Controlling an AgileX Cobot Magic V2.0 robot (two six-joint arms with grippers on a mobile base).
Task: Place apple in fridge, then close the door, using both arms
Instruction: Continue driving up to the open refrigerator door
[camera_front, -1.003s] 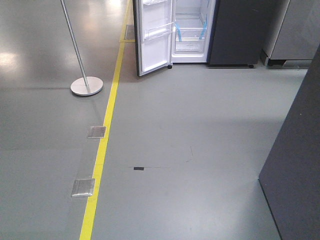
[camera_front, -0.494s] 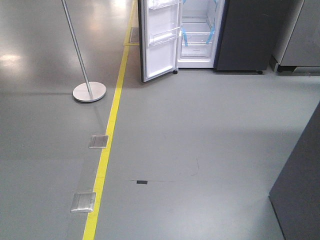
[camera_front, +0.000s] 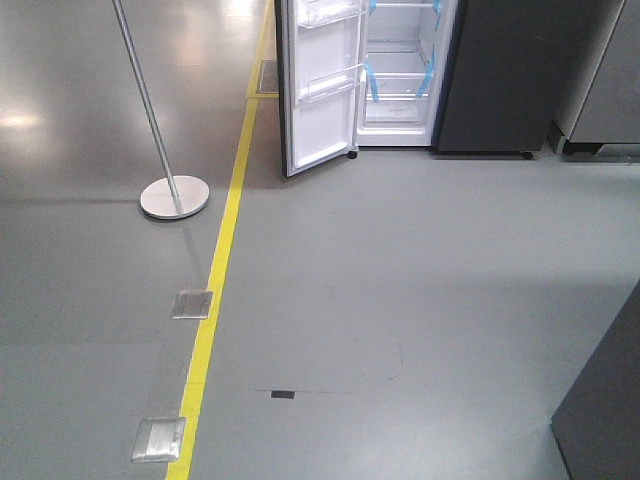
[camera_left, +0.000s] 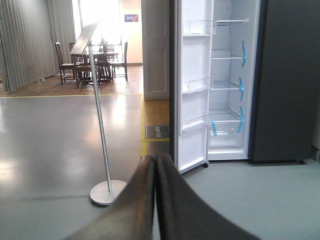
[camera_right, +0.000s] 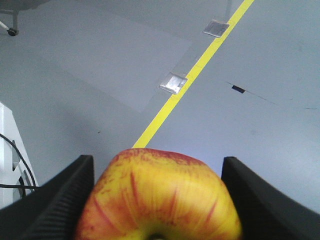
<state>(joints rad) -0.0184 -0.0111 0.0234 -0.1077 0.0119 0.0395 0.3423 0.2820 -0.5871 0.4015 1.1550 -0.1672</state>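
The fridge (camera_front: 400, 75) stands open at the far end of the floor, white inside with glass shelves and blue tape strips. Its door (camera_front: 322, 100) is swung wide to the left, showing the white liner and clear bins. In the left wrist view the fridge (camera_left: 227, 100) and its door (camera_left: 192, 100) are ahead and to the right. My left gripper (camera_left: 155, 159) is shut and empty, fingers pressed together, pointing toward the door. My right gripper (camera_right: 158, 162) is shut on the apple (camera_right: 160, 200), red-streaked yellow, held above the floor. Neither arm shows in the front view.
A metal pole stand with a round base (camera_front: 174, 196) is left of a yellow floor line (camera_front: 222, 250). Two metal floor plates (camera_front: 192, 303) lie by the line. A dark cabinet (camera_front: 500, 80) adjoins the fridge. Another dark cabinet (camera_front: 612, 400) fills the near right.
The whole front view has shifted: the fridge, pole stand and floor plates sit lower and nearer, and the dark cabinet at right has slid toward the edge. I am closer to the fridge.
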